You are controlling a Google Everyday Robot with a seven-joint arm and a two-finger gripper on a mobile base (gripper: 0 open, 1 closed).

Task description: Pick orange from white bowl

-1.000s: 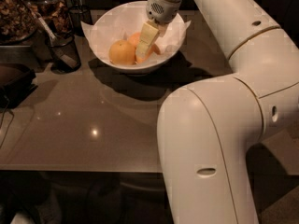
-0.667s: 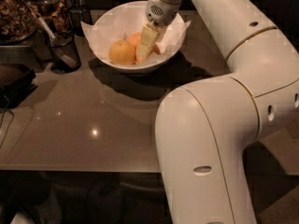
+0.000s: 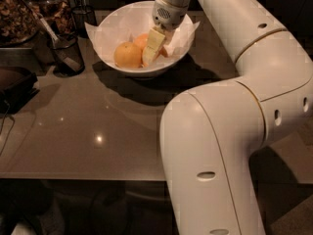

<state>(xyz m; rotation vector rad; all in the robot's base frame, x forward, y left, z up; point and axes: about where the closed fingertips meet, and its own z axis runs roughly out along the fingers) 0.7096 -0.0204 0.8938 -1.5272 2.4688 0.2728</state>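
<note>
The white bowl (image 3: 110, 21), lined with crumpled white paper, stands at the back of the table. A paler yellow-orange fruit (image 3: 128, 54) lies in its left part. Just right of it a deep reddish-orange orange (image 3: 141, 40) shows partly behind my gripper, and a further reddish-orange patch (image 3: 164, 52) shows on the gripper's right side. My gripper (image 3: 152, 53) reaches down into the bowl from above and is low among the fruit, against the orange. The second orange cannot be told apart from the first.
A small black mesh cup (image 3: 66, 53) with a utensil stands left of the bowl, with a second one (image 3: 83, 13) behind it. A dark tray (image 3: 14, 82) sits at the left edge. My large white arm (image 3: 220, 131) fills the right foreground over the brown table (image 3: 98, 126).
The gripper stays down in the bowl with only a slight shift. A little more of the reddish orange now shows to its left. The fruit and bowl have not moved.
</note>
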